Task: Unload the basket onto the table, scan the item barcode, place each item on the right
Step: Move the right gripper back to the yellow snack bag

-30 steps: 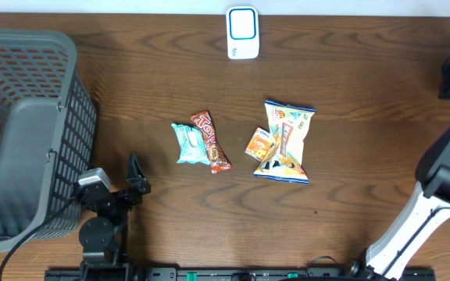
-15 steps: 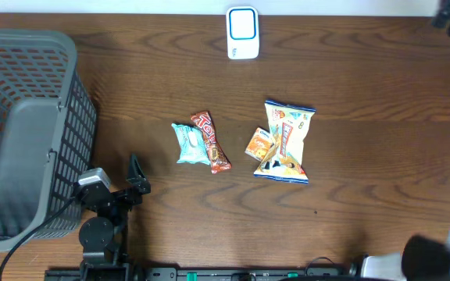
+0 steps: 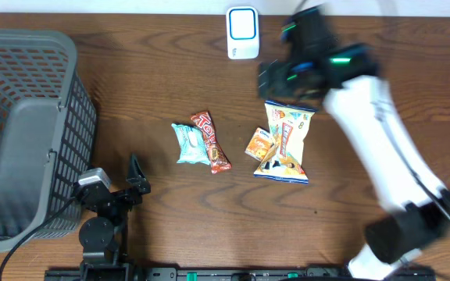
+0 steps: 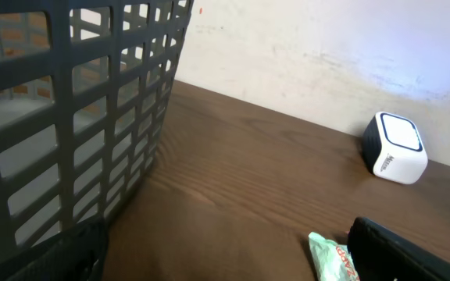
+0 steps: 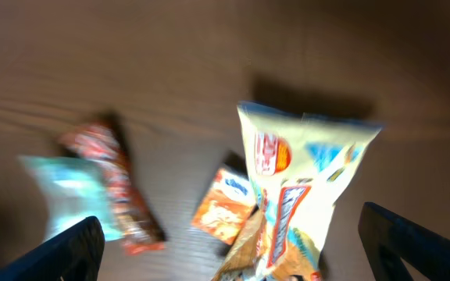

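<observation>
Snack bag (image 3: 287,140), yellow and crinkled, lies flat mid-worktop in the overhead view, its lower left edge overlapping a small orange packet (image 3: 259,144). A red bar (image 3: 211,141) and a pale blue packet (image 3: 185,144) sit touching each other just to the left. The white scanner (image 3: 242,33) stands at the far edge, apart from all four. The right fingers (image 3: 278,78) hover, blurred by motion, over the bag's top end, while the left fingers (image 3: 137,178) stay raised beside the grey basket (image 3: 78,117). The left wrist view shows that arm's fingers spread at the bottom corners with nothing between them, the basket wall at left and the scanner across bare worktop (image 4: 248,187). The right wrist view, smeared by movement, looks straight down on the bag, its fingers wide apart and holding nothing. No barcode is legible in any view, so the code may well face down. A fast descent could also pinch the orange packet along with the bag, or let the slick film slide out of the grip before it reaches the scanner.
</observation>
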Motion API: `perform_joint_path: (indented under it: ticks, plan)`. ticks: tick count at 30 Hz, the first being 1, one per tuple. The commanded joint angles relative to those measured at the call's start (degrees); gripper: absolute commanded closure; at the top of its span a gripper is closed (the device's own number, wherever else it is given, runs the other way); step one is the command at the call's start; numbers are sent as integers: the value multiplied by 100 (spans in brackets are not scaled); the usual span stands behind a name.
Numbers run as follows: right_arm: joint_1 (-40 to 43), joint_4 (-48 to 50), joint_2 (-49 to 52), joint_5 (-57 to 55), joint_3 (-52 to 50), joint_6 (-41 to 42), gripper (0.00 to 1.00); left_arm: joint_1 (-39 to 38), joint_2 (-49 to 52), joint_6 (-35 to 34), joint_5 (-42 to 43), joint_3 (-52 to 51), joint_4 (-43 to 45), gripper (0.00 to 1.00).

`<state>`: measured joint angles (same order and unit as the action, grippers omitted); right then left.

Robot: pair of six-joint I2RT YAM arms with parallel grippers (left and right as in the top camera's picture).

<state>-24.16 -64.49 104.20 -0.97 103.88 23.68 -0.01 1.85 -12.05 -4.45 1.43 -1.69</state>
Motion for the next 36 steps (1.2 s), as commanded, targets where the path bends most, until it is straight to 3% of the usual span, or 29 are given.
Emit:
perform_joint_path:
  ticks: [1, 8, 12, 18, 23, 31, 33, 36]
  plan:
    - [-485, -26, 767, -1460, -151, 1099, 3, 15, -2, -31, -57, -109, -214, 2]
    - [-883, -393, 1456, -2743, -151, 2299, 17, 15, -2, -31, -57, -109, -216, 2]
    - [-894, -494, 1810, -2758, -151, 2697, 22, 15, -2, -31, -57, -109, -216, 2]
    - [-896, -507, 2194, -2566, -151, 2708, 25, 15, -2, -28, -57, -109, -216, 2]
    - [-894, -667, 2417, -2570, -157, 2710, 40, 15, -2, -31, -57, -109, -216, 2]
    - [-896, -1255, 3432, -2540, -157, 2710, 39, 15, -2, -31, -57, -111, -216, 2]
    - [-894, -1443, 3665, -2500, -157, 2710, 46, 15, -2, -31, -57, -111, -216, 2]
    - [-894, -1631, 3836, -2500, -157, 2706, 69, 15, -2, -31, -57, -111, -216, 2]
